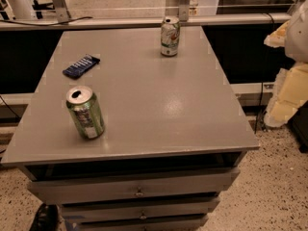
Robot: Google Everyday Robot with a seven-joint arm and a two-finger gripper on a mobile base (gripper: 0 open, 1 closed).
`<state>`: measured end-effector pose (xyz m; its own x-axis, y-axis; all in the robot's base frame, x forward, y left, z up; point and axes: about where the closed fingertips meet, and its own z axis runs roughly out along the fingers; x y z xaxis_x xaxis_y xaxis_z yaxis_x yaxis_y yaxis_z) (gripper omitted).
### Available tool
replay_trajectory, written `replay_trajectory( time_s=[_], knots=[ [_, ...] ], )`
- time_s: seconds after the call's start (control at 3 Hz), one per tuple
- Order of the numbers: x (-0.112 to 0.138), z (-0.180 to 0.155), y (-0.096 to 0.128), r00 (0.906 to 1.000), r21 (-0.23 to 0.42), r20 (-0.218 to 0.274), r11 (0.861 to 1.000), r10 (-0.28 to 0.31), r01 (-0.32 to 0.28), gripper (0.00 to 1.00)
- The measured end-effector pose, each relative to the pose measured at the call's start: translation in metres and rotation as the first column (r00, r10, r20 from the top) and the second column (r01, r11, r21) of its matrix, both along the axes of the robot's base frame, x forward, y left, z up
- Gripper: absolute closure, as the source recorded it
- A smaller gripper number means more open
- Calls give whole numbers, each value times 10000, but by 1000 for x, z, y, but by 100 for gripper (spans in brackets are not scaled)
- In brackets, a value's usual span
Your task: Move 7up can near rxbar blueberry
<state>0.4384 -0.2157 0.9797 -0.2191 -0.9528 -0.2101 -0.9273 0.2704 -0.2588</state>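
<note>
The 7up can (170,36), pale with green marking and a silver top, stands upright near the far edge of the grey table (159,105), right of centre. The rxbar blueberry (81,66), a flat dark blue wrapper, lies on the left part of the table, well apart from the can. My gripper (284,100) shows as pale cream shapes at the right edge of the view, off the table's right side and far from both things. It holds nothing that I can see.
A brighter green can (85,112) with a label patch stands upright at the front left, nearer to me than the bar. The table has drawers (139,191) below its front edge. A rail (120,22) runs behind the table.
</note>
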Motion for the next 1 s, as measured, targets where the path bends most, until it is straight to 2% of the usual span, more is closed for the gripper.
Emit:
replay_trajectory(
  time_s=[0.33, 0.67, 1.0],
  knots=[
    [0, 0, 0, 10000, 0, 0, 10000, 0, 0, 0],
    [9, -6, 6, 9992, 297, 405, 9996, 13, -25, 0],
    [44, -35, 11, 9943, 1308, 997, 9911, -381, 248, 0]
  ],
)
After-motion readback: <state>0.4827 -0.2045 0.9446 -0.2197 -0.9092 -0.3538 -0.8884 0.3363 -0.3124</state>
